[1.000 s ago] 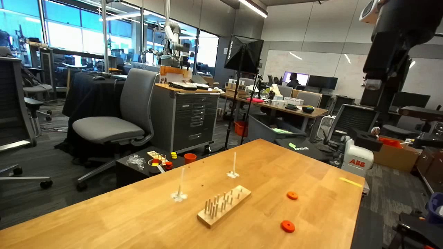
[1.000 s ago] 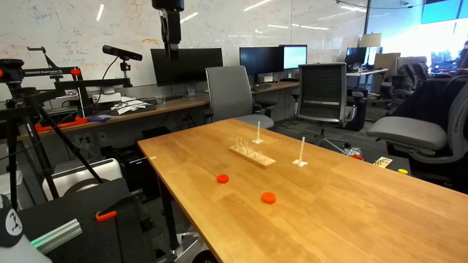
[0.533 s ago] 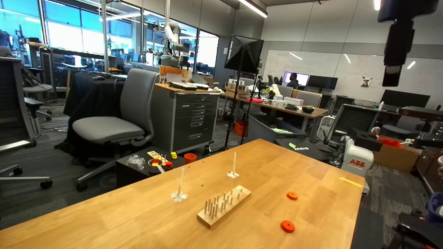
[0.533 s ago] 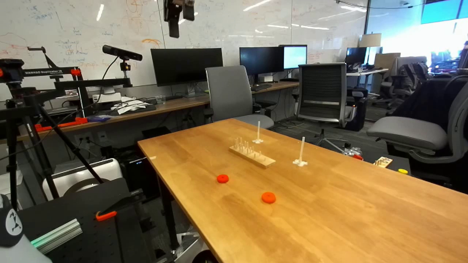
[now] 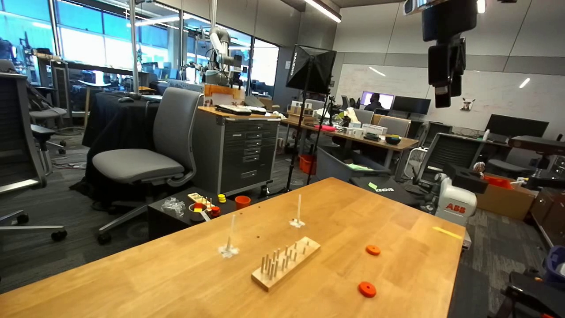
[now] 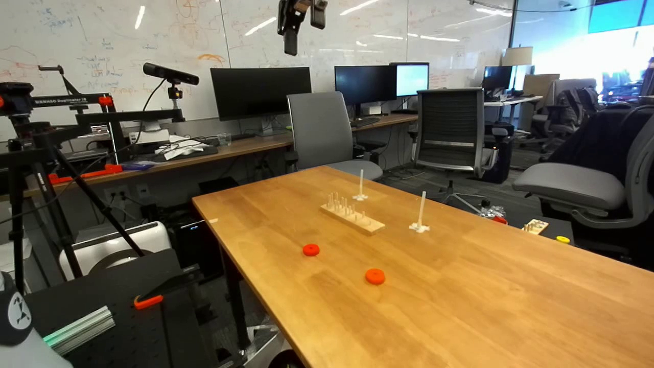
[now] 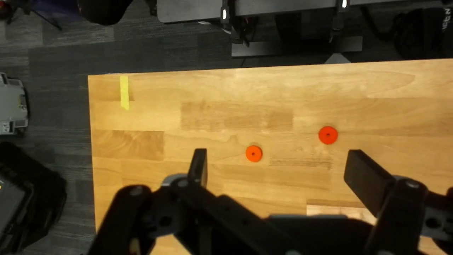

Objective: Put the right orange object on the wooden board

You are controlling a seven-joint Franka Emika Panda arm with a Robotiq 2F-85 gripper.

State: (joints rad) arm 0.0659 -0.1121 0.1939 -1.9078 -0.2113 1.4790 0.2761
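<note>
The right orange object, the smaller of two red-orange discs with a centre hole, lies flat on the table in both exterior views (image 5: 373, 250) (image 6: 311, 250) and in the wrist view (image 7: 253, 153). The slightly wider orange disc (image 5: 367, 289) lies near it. The wooden board (image 5: 284, 265) with rows of short pegs lies on the table, also in an exterior view (image 6: 352, 219); only a strip of it (image 7: 324, 210) shows behind the gripper in the wrist view. My gripper (image 7: 277, 154) is open and empty, high above the table; it shows in both exterior views (image 5: 448, 95) (image 6: 304, 36).
Two thin upright sticks (image 5: 231, 234) (image 5: 299, 211) on white bases stand beyond the board. Yellow tape (image 7: 124, 92) marks the tabletop near a corner. A low black stand with a red-orange cup (image 5: 242, 202) is beside the table edge.
My gripper has shifted leftward in one exterior picture and up and rightward in another, and has turned, so both fingers now show apart. The discs and the board have not moved.
</note>
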